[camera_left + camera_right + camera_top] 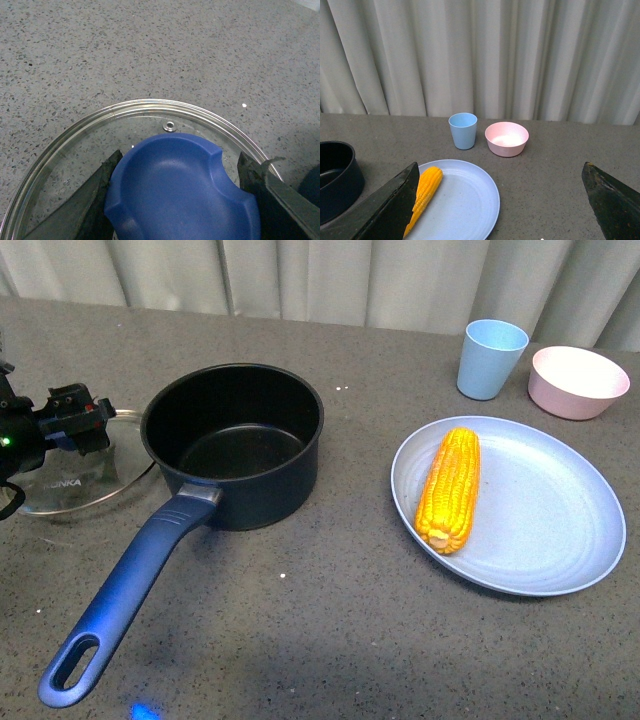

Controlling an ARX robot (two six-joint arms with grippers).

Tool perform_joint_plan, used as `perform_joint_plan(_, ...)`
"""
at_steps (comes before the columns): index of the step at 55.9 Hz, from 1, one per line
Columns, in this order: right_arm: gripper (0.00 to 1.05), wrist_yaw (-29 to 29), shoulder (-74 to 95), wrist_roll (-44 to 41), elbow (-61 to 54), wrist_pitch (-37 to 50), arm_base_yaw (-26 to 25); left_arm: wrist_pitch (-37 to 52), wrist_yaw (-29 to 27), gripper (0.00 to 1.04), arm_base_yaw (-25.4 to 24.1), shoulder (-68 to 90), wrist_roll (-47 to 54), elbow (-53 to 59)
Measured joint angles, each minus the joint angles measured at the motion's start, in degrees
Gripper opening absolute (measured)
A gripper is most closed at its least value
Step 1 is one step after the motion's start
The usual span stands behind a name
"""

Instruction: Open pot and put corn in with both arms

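The dark navy pot [235,445] stands open on the grey table, its long blue handle [120,605] pointing toward the front. Its edge shows in the right wrist view [335,180]. The glass lid [85,480] sits low at the pot's left, over the table. My left gripper [75,420] is shut on the lid's blue knob [182,192]; the lid's rim [150,106] curves beyond it. The corn [450,488] lies on a light blue plate [560,510], also in the right wrist view [422,197]. My right gripper [500,210] is open and empty, short of the plate.
A light blue cup [490,358] and a pink bowl [578,380] stand at the back right, behind the plate; both show in the right wrist view, cup [463,130] and bowl [506,138]. A pale curtain [320,280] hangs behind the table.
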State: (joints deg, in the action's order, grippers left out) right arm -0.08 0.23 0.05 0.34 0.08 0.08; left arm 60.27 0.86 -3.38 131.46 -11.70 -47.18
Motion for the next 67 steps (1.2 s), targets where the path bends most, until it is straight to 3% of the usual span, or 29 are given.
perform_joint_plan(19,0.95,0.00,0.00,0.00,0.00,0.00,0.00,-0.26,-0.70,0.61,0.00,0.66,0.52,-0.66)
perform_joint_plan(30,0.95,0.00,0.00,0.00,0.00,0.00,0.00,-0.48,-0.85,1.00,0.00,0.00,0.00,-0.35)
perform_joint_plan(55,0.95,0.00,0.00,0.00,0.00,0.00,0.00,0.20,-7.23,0.98,2.91,-17.29,2.47,12.57)
perform_joint_plan(63,0.95,0.00,0.00,0.00,0.00,0.00,0.00,11.69,-2.54,0.78,3.43,-17.84,6.60,18.60)
perform_joint_plan(67,0.95,0.02,0.00,0.00,0.00,0.00,0.00,17.68,-1.64,0.61,3.52,-20.11,7.61,22.51)
